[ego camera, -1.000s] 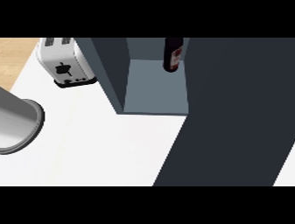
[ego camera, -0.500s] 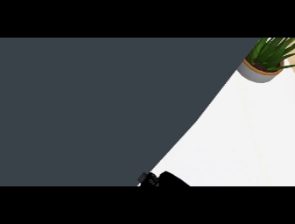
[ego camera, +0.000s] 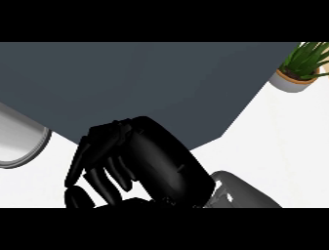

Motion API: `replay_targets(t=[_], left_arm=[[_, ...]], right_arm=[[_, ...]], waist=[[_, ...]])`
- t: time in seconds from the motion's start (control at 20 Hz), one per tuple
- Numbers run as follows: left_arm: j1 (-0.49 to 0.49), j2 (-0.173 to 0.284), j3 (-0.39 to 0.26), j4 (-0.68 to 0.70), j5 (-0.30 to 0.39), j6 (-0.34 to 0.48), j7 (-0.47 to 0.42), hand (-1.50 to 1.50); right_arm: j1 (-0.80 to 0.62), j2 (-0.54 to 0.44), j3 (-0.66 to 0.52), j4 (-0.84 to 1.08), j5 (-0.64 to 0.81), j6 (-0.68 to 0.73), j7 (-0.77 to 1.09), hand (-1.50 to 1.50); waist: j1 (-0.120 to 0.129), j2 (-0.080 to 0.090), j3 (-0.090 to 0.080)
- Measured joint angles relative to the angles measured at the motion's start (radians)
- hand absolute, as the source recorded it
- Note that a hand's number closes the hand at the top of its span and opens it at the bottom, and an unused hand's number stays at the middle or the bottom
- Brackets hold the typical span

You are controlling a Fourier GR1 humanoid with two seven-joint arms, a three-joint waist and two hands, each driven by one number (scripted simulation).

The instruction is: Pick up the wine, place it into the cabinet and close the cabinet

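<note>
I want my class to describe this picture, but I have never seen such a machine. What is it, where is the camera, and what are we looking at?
The camera sits at a humanoid robot's head, looking steeply down at a white kitchen counter. The black shape low in the middle is its right robot hand, on a grey forearm entering from the lower right. The pale cylinder at left is the other forearm; its hand is out of view. The big dark grey panel looks like part of a cabinet. A potted plant stands at top right. No wine shows, and I cannot tell whether anything is held.
</note>
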Motion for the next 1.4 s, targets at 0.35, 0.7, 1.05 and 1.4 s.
replay_targets(t=[0.35,0.7,1.05,1.4], left_arm=[[-0.025,-0.025,0.003,-0.002,-0.020,-0.012,0.069,-1.50],[-0.112,-0.057,-0.055,-0.024,-0.059,0.042,0.164,-1.50],[-0.202,-0.093,-0.129,-0.020,-0.104,0.104,0.216,-1.50],[-0.298,-0.142,-0.217,0.017,-0.169,0.173,0.230,-1.50]], right_arm=[[-0.128,-0.013,-0.153,0.224,-0.018,0.056,-0.118,1.50],[-0.176,-0.022,-0.246,0.388,-0.032,0.139,-0.246,1.50],[-0.189,-0.045,-0.269,0.457,-0.047,0.226,-0.354,1.50],[-0.194,-0.061,-0.273,0.489,-0.047,0.269,-0.437,1.50]], waist=[[-0.015,0.002,-0.001],[-0.027,-0.009,0.001],[-0.025,-0.022,-0.005],[-0.027,-0.026,-0.011]])
